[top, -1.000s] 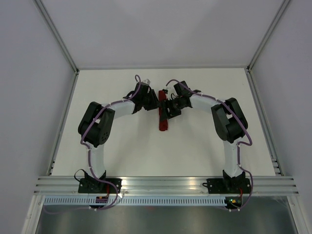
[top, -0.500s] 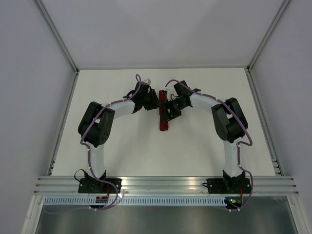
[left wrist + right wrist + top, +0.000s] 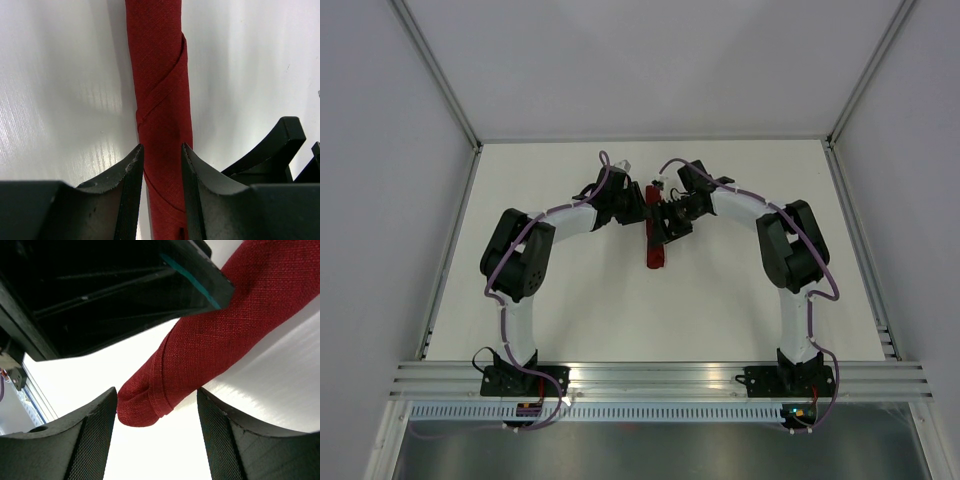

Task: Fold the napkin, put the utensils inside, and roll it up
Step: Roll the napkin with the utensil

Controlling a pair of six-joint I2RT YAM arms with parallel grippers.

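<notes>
top: both arms bent inward over the worktop (image 3: 620, 310), left hand (image 3: 636, 207) and right hand (image 3: 663, 222) meeting at the rolled napkin (image 3: 655, 252) lying mid-worktop | left wrist: left hand (image 3: 161, 147) clamped on both sides of the napkin (image 3: 160, 75), diagonal wrap edge visible | right wrist: right hand (image 3: 156, 391) spread wide, napkin (image 3: 210, 345) end between its fingers

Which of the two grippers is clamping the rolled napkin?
The left gripper: its fingers press the napkin. The right gripper stands wide open around its end.
</notes>
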